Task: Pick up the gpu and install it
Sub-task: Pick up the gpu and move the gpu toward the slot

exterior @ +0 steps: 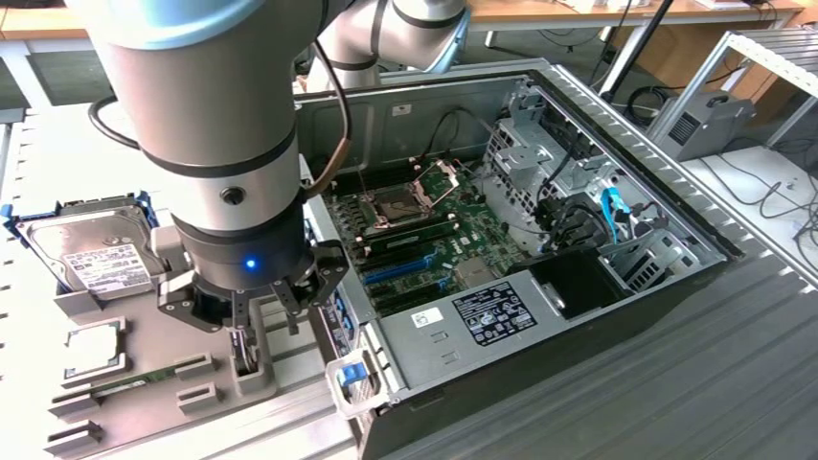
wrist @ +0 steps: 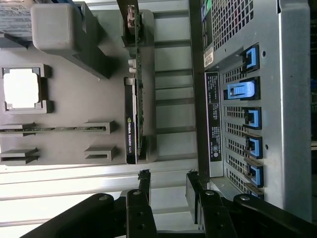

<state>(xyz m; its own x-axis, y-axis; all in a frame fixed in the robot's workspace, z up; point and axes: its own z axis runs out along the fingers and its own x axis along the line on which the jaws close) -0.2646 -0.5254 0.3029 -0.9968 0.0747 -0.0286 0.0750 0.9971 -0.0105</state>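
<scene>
At seven o'clock from the case (exterior: 383, 120), the gpu (wrist: 132, 119) stands on edge in a gray cradle (exterior: 249, 381) — seemingly so fingers can straddle it. Above hangs the gripper (wrist: 167, 174), jaws wide, holding nothing — probably just clear of it.

Arm (exterior: 217, 125) reaching down over grey fixture tray (exterior: 153, 422). Gripper (exterior: 264, 324) hovering, fingers spread, just above gpu (exterior: 244, 355), which is standing on edge in grey holder. Hard drive (exterior: 96, 254), processor chip (exterior: 96, 347) and memory stick (exterior: 128, 383) resting toward exterior view's left. Open computer case (exterior: 614, 125) lying toward exterior view's right, motherboard (exterior: 422, 240) showing inside.
</scene>
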